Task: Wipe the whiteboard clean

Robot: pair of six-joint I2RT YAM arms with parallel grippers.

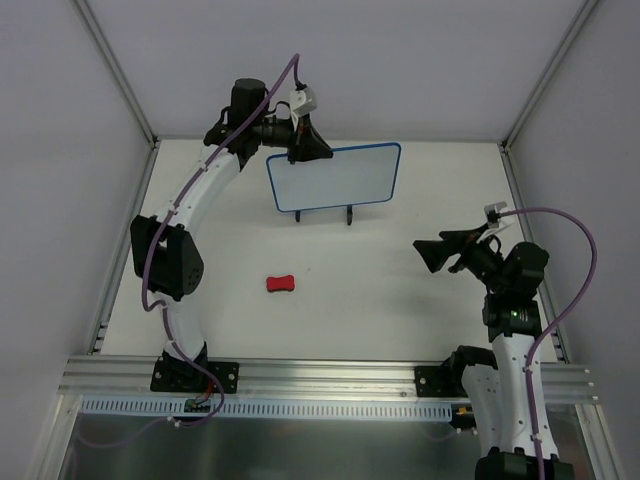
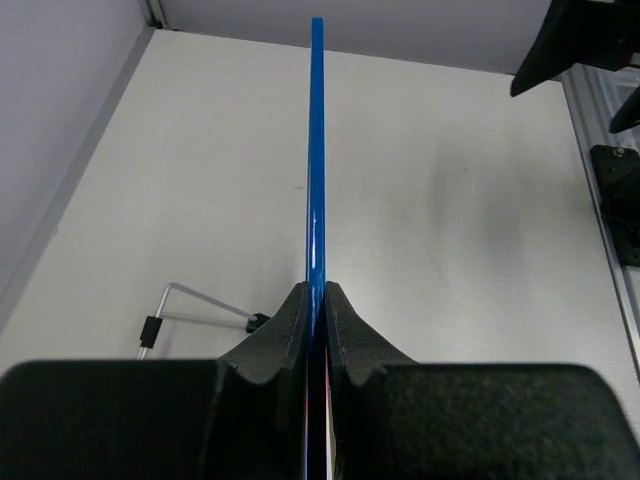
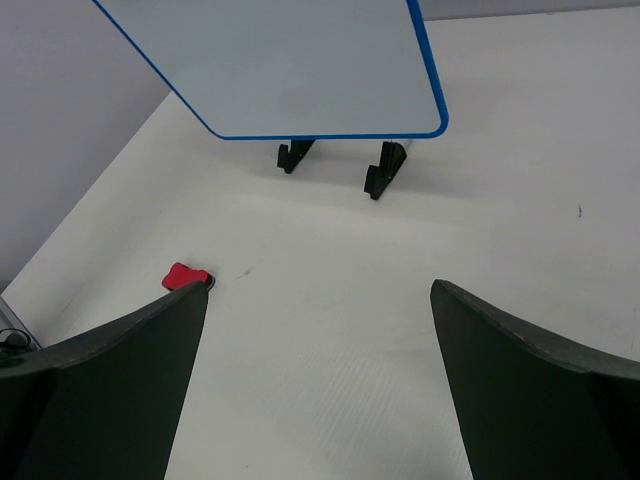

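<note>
2 pincers in play | left pincer clenched on top edge of whiteboard, upright over black stand, far side of worktop | right pincer released, empty | board looks blank, though faint marks may escape this view | step: moving board | next: right must collect red eraser

The left gripper was clamped on the near edge of the whiteboard. The board showed edge-on as a thin blue line running away over the white table. Part of a wire stand showed at near left, and a black shape at far right.
</note>
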